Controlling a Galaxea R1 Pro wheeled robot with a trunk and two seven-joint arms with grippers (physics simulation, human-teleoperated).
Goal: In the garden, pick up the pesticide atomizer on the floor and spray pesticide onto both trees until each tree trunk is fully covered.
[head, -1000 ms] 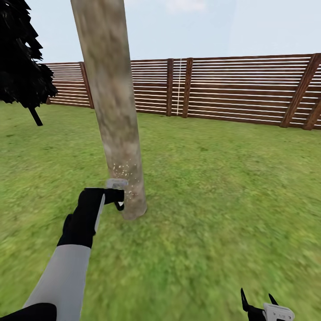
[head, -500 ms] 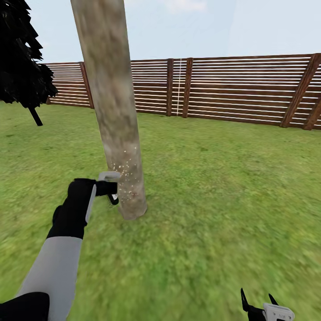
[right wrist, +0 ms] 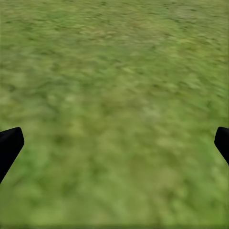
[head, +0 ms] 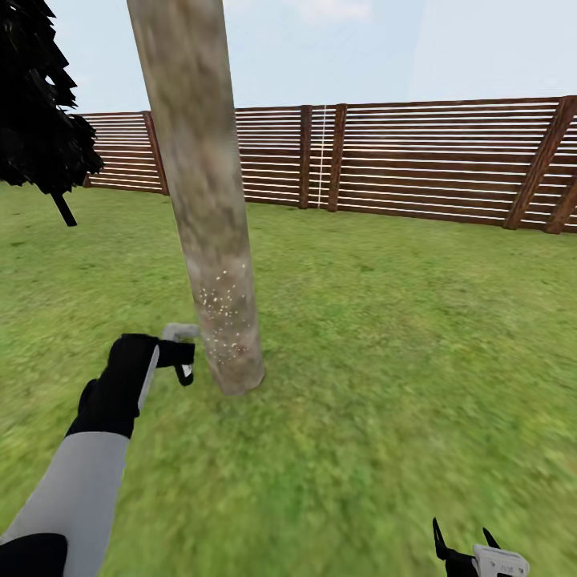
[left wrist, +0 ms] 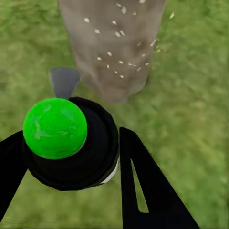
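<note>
Evidently light and rigid, the atomizer (left wrist: 67,143) sits clenched around its round body in the left pincer (left wrist: 71,157), near the speckled tree trunk (head: 212,240); right pincer (head: 467,538) released.

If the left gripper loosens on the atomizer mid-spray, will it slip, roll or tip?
The atomizer looks rigid, with a round, smooth black body, so it would probably slip through easily. The left gripper has fingers on both sides of it, likely a narrow contact. Dropped on the grass, it might roll little.
</note>
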